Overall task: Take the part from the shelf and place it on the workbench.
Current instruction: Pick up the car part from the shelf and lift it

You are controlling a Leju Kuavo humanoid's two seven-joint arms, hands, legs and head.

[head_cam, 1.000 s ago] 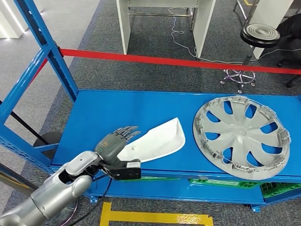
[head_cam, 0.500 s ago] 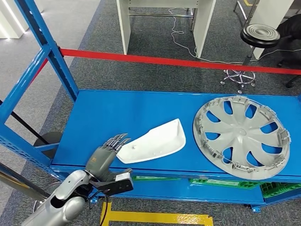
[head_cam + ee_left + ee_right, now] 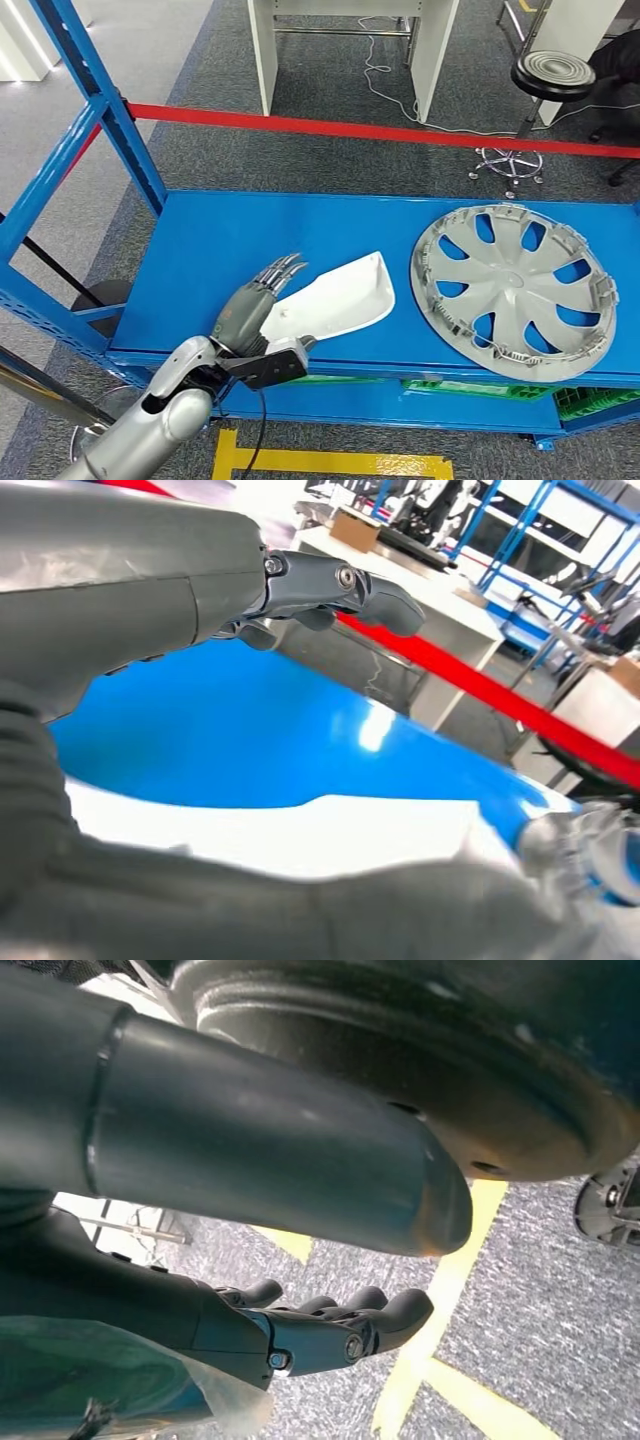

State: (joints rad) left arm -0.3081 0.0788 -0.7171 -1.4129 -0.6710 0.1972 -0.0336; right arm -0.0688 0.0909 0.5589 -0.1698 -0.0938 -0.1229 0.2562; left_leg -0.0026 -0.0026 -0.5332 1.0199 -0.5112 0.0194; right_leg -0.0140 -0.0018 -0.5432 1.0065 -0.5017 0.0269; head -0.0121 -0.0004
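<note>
A white curved plastic part (image 3: 340, 298) lies on the blue shelf (image 3: 219, 240), left of the middle. My left hand (image 3: 251, 308) is at the part's left end, its dark fingers stretched out flat above it. In the left wrist view the fingers (image 3: 340, 585) hover over the shelf, the white part (image 3: 302, 830) lies between them and the thick thumb (image 3: 302, 920), and the hand is not closed on it. My right hand (image 3: 317, 1335) hangs over grey carpet with its fingers slightly bent and nothing in them.
A large silver wheel cover (image 3: 513, 290) lies on the shelf's right half, close to the part. A blue upright (image 3: 98, 100) stands at the left. Red barrier tape (image 3: 377, 130) runs behind the shelf. Beyond it are white table legs (image 3: 264, 50) and a stool (image 3: 555, 72).
My left hand drew back to the shelf's front edge half a second ago. It has now moved forward and right, over the part's left end. The part lies where it was.
</note>
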